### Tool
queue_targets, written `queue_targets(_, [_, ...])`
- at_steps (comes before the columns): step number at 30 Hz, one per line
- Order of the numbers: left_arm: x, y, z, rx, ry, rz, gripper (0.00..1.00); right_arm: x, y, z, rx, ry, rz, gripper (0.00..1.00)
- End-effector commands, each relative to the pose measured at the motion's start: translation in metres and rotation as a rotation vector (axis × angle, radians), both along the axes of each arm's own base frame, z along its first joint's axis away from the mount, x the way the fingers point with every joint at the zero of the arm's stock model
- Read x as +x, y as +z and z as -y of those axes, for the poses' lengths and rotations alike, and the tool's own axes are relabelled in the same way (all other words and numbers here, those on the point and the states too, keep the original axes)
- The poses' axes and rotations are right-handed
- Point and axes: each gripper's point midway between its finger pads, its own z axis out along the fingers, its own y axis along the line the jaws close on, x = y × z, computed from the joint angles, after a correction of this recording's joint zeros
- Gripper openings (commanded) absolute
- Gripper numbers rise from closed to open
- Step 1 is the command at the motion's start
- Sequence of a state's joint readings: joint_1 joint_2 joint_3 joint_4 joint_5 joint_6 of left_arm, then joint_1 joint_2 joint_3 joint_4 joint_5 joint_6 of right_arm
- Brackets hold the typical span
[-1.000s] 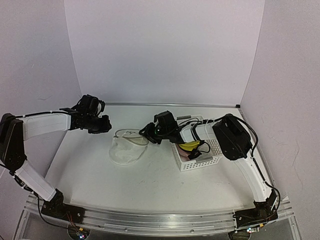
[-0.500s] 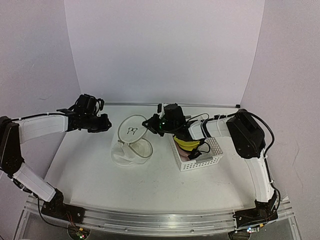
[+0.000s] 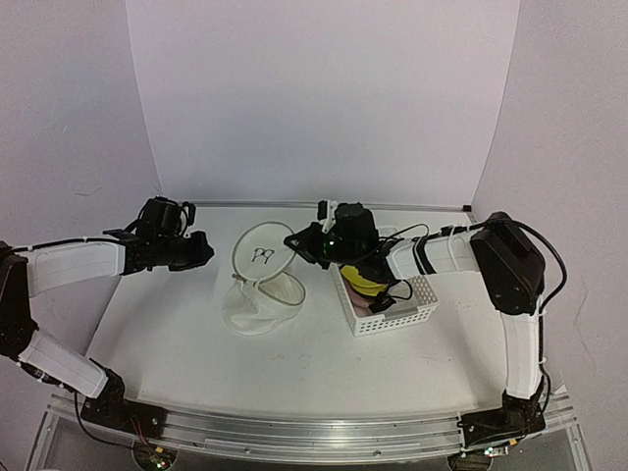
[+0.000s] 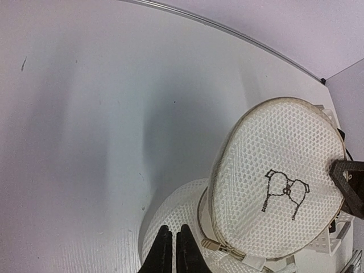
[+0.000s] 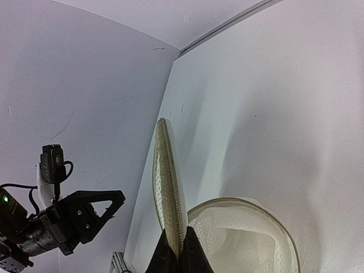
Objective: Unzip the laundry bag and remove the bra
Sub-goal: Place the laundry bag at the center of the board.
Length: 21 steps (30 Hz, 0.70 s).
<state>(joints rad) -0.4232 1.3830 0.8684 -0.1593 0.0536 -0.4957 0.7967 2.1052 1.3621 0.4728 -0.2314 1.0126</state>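
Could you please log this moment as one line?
left gripper: shut, empty, beside laundry bag | right gripper: shut on raised lid | bra: in basket

**Ana:** What do I have on screen besides the job?

**Ben:** I see a white lattice basket (image 3: 412,312) standing upright on the white bench (image 3: 294,363). In its near end lies a flat grey piece (image 3: 391,307); I cannot tell what it is.

**Ana:** And around the basket?

**Ben:** Just behind it a thin metal strip (image 3: 412,206) runs along the bench's far edge, with a pale back wall (image 3: 324,98) rising from it. A side wall (image 3: 569,147) stands near the basket's right. Well in front of the basket, a metal rail (image 3: 294,437) edges the bench.
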Motion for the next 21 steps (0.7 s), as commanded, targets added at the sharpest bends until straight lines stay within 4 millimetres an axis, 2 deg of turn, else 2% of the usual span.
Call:
queue_targets(1, [0.001, 0.028, -0.002, -0.115, 0.052, 0.098, 0.04, -0.020, 0.049, 0.002, 0.083, -0.008, 0.053, 0.00])
queue_targets(12, [-0.009, 0.042, -0.009, -0.226, 0.107, 0.166, 0.00, -0.057, 0.019, 0.011, 0.002, 0.031, -0.020, 0.00])
queue_targets(21, [-0.011, 0.046, 0.002, -0.289, 0.061, 0.165, 0.00, -0.079, -0.033, 0.016, -0.148, 0.140, -0.067, 0.00])
